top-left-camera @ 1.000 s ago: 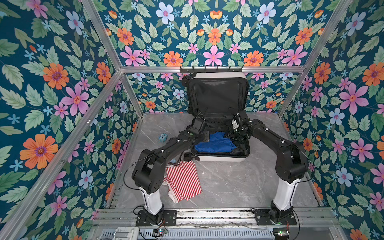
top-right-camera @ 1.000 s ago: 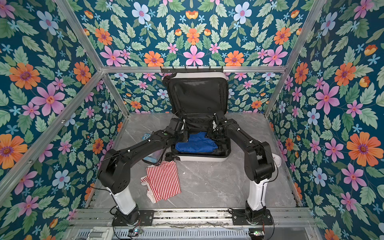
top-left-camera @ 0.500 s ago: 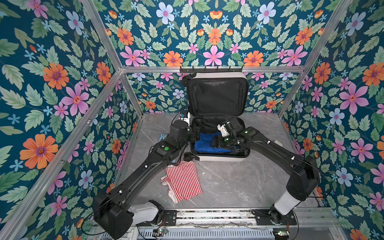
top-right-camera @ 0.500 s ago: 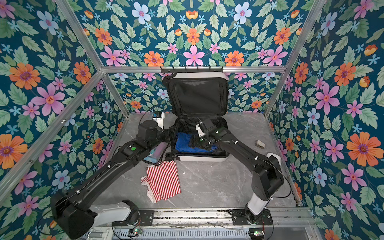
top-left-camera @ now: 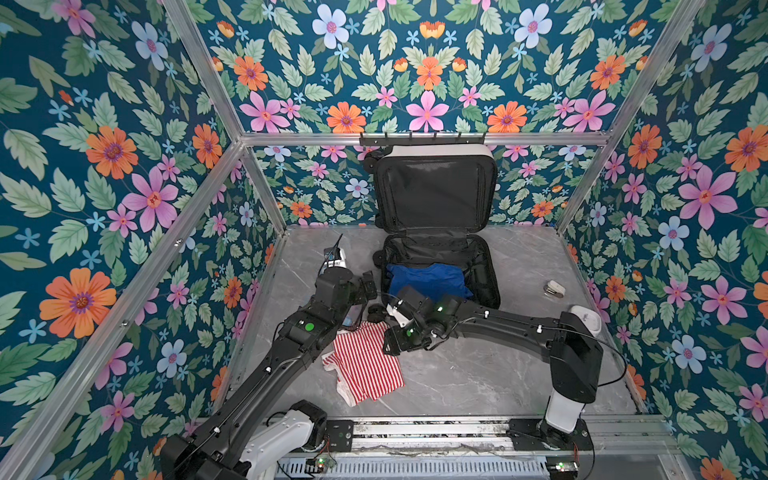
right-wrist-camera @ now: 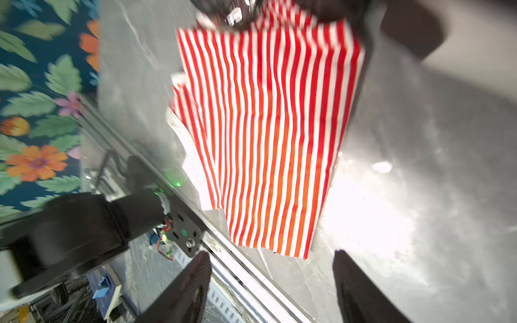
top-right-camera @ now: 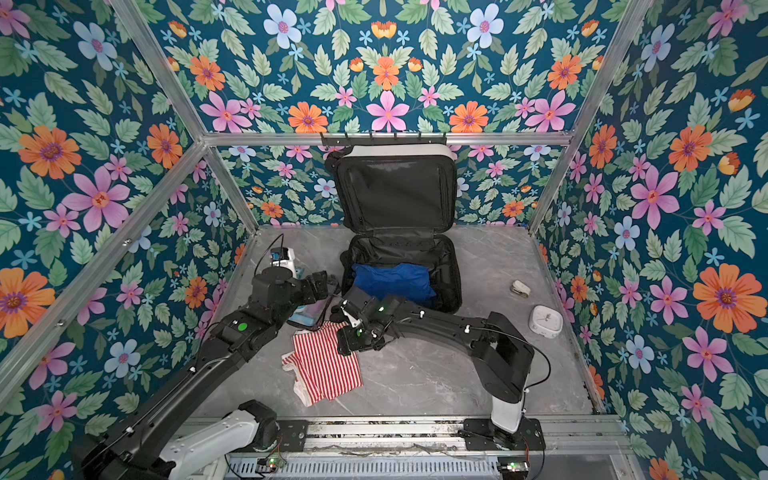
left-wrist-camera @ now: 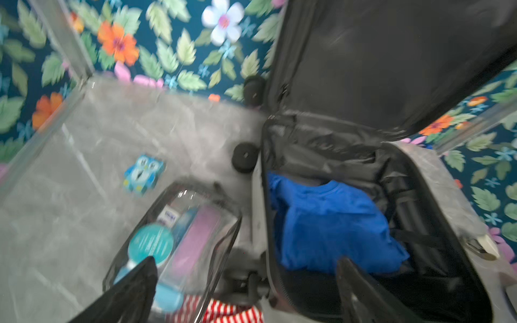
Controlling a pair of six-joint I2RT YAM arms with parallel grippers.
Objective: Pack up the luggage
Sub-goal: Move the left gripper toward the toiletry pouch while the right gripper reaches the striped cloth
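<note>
Luggage (top-left-camera: 434, 191) sits at the far middle of the grey table (top-left-camera: 478, 386), and in both top views I see it wide open. Its lid stands up against the back wall. Its bottom half lies flat, facing me. A blue cloth (top-left-camera: 424, 280) fills the near part of the bottom half, and the far part shows black lining. Black wheels (left-wrist-camera: 244, 159) stick out from its left edge.

Just beside that left edge lies a clear pouch (left-wrist-camera: 179, 237). My left claw (left-wrist-camera: 246, 293) hangs over the spot where the pouch and the luggage meet. It is spread wide with nothing in it. One finger is above the pouch and the other is above the inside of the luggage.

In front of the pouch, a red and white striped cloth (top-left-camera: 365, 365) lies flat on the table. The wrist picture is blurry there, but I can see that the cloth and the pouch touch. My right claw (right-wrist-camera: 275, 288) hangs above the striped cloth's corner nearest the luggage. Its fingers are apart and hold nothing.

A little blue owl (left-wrist-camera: 142, 174) sits on the table beyond the pouch, toward the left wall. A white clock (top-right-camera: 545, 319) and a small white thing (top-left-camera: 555, 288) sit by the right wall.

Between those two and the striped cloth, a wide stretch of grey table lies open. The left side is tight, with the pouch, wheels, cloth and both claws close together.
</note>
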